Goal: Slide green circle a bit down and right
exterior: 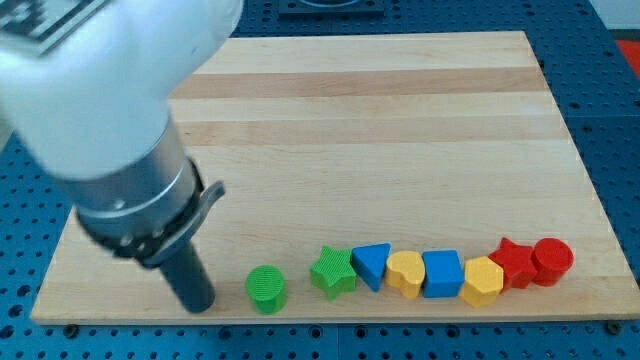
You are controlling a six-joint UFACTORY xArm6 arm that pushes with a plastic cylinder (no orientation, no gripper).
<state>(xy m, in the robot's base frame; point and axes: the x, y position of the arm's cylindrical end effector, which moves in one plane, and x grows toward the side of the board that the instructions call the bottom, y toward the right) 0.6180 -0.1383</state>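
Observation:
The green circle is a short ribbed cylinder near the board's bottom edge, left of centre. My tip is the lower end of the dark rod, resting on the board just to the left of the green circle, a small gap apart. The arm's large white and grey body fills the view's upper left and hides that part of the board.
A row of blocks runs to the right of the circle along the bottom: green star, blue triangle, yellow heart, blue square, yellow hexagon, red star, red circle. The wooden board ends just below them.

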